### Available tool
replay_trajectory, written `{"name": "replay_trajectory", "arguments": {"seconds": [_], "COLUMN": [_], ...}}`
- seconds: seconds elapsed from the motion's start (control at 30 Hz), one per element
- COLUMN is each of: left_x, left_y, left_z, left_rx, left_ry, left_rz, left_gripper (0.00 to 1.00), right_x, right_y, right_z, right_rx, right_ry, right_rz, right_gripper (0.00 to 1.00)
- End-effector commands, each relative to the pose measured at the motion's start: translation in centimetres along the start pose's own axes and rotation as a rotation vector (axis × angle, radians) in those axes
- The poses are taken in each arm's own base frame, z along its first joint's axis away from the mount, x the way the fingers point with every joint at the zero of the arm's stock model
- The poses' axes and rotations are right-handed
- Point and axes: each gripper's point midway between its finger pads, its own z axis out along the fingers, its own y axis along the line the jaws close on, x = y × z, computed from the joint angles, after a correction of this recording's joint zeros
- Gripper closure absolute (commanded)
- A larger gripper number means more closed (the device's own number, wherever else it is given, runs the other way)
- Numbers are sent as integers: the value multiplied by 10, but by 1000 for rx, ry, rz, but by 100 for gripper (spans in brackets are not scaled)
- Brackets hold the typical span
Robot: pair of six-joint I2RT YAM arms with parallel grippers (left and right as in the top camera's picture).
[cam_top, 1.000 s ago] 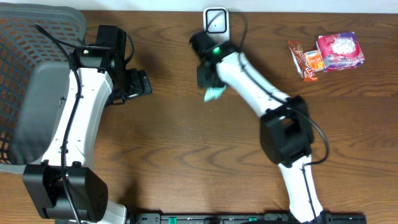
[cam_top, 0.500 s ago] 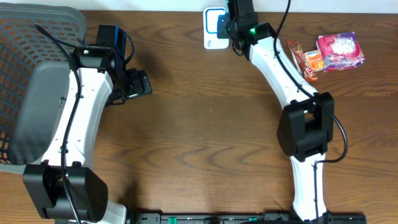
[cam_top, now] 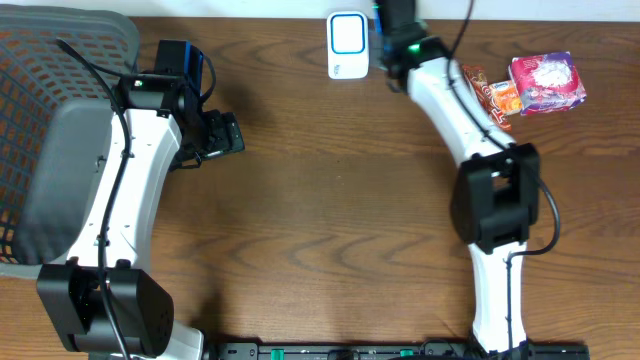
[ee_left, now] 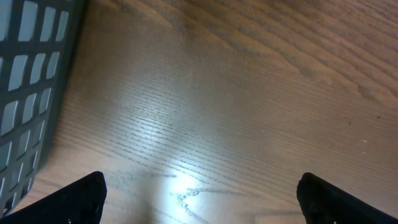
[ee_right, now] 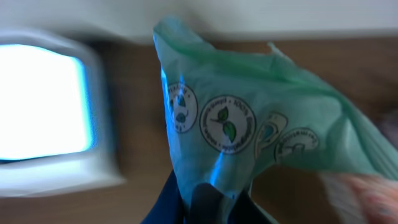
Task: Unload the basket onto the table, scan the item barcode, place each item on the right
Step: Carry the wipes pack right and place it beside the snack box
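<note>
Overhead: right gripper [cam_top: 388, 15] is sitting at the far table [cam_top: 320, 200] edge, with the white scanner [cam_top: 347, 45] just to its left. Its grip isn't readable from here. Snack packs [cam_top: 547, 82] are lying off to its right. Left gripper [cam_top: 225, 135] is hovering over bare wood, basket [cam_top: 40, 60] on its left.

Left wrist: fingers [ee_left: 84, 196] are standing wide apart with nothing between them.

Right wrist: jaws are clamping the bottom of a green packet [ee_right: 249, 130], which is standing up ahead of them. The scanner's lit face is showing blurred to the packet's left.
</note>
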Motion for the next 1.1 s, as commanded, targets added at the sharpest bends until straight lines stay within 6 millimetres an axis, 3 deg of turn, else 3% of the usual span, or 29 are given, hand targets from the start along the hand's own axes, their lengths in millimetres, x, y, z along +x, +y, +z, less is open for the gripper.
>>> {"name": "replay_trajectory", "arguments": {"seconds": [0.0, 0.1, 0.2, 0.3, 0.4, 0.5, 0.6, 0.73, 0.83, 0.97, 1.03, 1.07], "left_x": [2, 2, 2, 2, 2, 2, 2, 2, 2, 2, 2, 2], "left_y": [4, 4, 4, 4, 4, 4, 4, 4, 4, 4, 4, 4], "left_z": [5, 5, 5, 5, 5, 5, 5, 5, 5, 5, 5, 5], "left_rx": [-24, -24, -24, -24, -24, -24, -24, -24, -24, -24, -24, -24], "left_ry": [16, 16, 16, 16, 16, 16, 16, 16, 16, 16, 16, 16], "left_rz": [-5, -5, -5, -5, -5, -5, -5, -5, -5, -5, -5, -5], "left_gripper": [2, 2, 2, 2, 2, 2, 2, 2, 2, 2, 2, 2], "right_x": [-8, 23, 48, 70, 85, 90, 91, 87, 80, 62, 52, 42], "right_y": [-120, -175, -216, -245, -252, -252, -257, -258, -261, -268, -271, -271], "right_z": [-8, -4, -5, -6, -1, 7, 10, 9, -8, -59, -90, -118], "right_rx": [323, 406, 453, 471, 392, 279, 247, 231, 232, 226, 220, 211], "right_ry": [39, 187, 288, 362, 421, 446, 442, 431, 422, 384, 353, 314], "right_rz": [-17, -6, 77, 195, 304, 401, 486, 496, 488, 488, 493, 494], "right_gripper": [99, 99, 99, 99, 94, 77, 43, 26, 25, 25, 18, 6]}}
